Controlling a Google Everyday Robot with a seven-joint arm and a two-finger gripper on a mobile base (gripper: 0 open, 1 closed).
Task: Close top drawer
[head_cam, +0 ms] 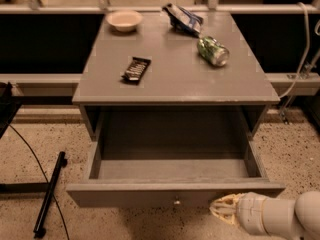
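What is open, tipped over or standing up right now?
top drawer: pulled wide open, looks empty.
gripper: low, by the drawer front's right end.
can: lying on its side.
bowl: upright, looks empty.
snack bag: lying crumpled.
candy bar: lying flat, wrapped.

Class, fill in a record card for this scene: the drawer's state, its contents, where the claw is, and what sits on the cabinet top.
top drawer: pulled far out, nothing visible inside
knob: centre of the front panel
claw: low, just in front of the drawer front, right of the knob; contact unclear
cabinet top: bowl, dark snack bar, green can on its side, blue bag
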